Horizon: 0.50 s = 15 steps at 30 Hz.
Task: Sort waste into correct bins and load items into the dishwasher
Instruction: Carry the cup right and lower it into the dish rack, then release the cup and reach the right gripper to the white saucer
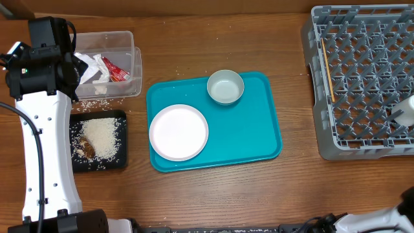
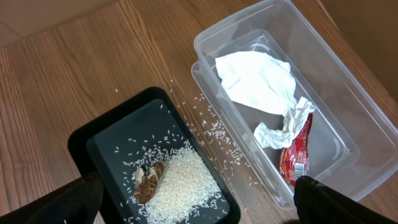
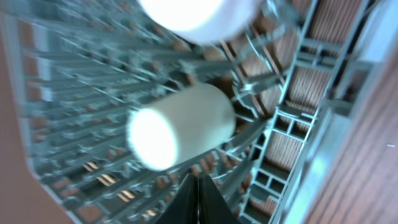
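Note:
My left gripper [image 2: 196, 210] hangs open above the black tray [image 2: 99, 140] and the clear tub [image 2: 348, 93], holding nothing. A heap of rice [image 2: 183, 180] and a brown scrap [image 2: 148, 180] lie in the black tray. In the tub are a crumpled white napkin [image 2: 255, 81] and a red wrapper [image 2: 295, 152]. My right gripper [image 3: 196, 186] is shut and empty, just above the grey dish rack [image 1: 362, 77]. A white cup [image 3: 183, 124] lies in the rack in front of it. Chopsticks [image 1: 326, 68] lie in the rack's left side. The plate [image 1: 178, 132] and bowl [image 1: 225, 87] sit on the teal tray [image 1: 259, 136].
Loose rice grains [image 2: 214, 127] are scattered on the wooden table between the tub and the black tray. Another blurred white object [image 3: 199, 15] lies in the rack beyond the cup. The white left arm [image 1: 45, 149] runs along the table's left edge.

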{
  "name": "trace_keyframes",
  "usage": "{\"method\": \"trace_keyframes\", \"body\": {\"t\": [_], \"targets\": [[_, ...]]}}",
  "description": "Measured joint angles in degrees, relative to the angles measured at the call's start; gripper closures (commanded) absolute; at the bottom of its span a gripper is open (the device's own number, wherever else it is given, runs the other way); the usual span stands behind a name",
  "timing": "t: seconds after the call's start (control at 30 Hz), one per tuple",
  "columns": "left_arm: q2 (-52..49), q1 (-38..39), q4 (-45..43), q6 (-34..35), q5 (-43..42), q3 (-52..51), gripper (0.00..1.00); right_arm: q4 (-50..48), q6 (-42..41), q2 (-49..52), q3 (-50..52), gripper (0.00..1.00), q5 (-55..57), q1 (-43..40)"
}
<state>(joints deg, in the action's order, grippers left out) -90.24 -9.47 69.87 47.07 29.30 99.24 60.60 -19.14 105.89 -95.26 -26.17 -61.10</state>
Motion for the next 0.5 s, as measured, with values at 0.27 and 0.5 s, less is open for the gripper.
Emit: {"method": "trace_keyframes", "body": {"t": [0.27,0.5], "targets": [[0.00,0.00,0.00,0.00,0.00,0.00,0.00,0.11,-2.47,-14.93,-0.59,0.76,2.56,3.93],[0.00,0.00,0.00,0.00,0.00,0.00,0.00,1.44,1.75,-18.95,-0.59,0.59,3.93,20.52]]}}
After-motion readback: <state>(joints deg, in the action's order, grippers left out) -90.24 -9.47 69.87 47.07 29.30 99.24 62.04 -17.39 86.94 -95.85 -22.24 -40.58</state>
